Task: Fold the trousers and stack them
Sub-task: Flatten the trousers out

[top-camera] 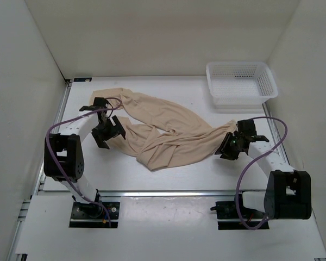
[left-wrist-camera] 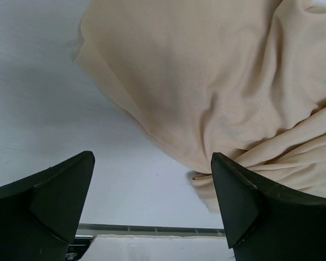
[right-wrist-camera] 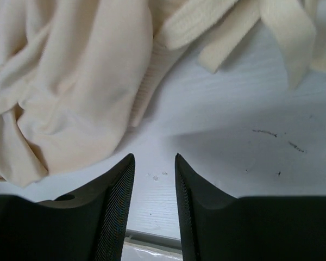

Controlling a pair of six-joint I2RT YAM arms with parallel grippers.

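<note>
The beige trousers (top-camera: 163, 130) lie crumpled on the white table, running from the far left to the right middle. My left gripper (top-camera: 110, 136) sits at their left edge, jaws wide open and empty. In the left wrist view (left-wrist-camera: 152, 157) mostly bare table lies between the fingers, and the trousers (left-wrist-camera: 223, 81) fill the upper right, with a fold beside the right fingertip (left-wrist-camera: 228, 179). My right gripper (top-camera: 226, 150) is at the trousers' right end. In the right wrist view (right-wrist-camera: 155, 159) its jaws stand a little apart and empty over bare table. There the cloth (right-wrist-camera: 70, 92) and flat fabric strips (right-wrist-camera: 233, 32) lie just ahead.
A white plastic mesh basket (top-camera: 242, 99) stands at the far right corner of the table. White walls close in the left, back and right sides. An aluminium rail (top-camera: 168, 192) runs along the table's near edge in front of both arm bases.
</note>
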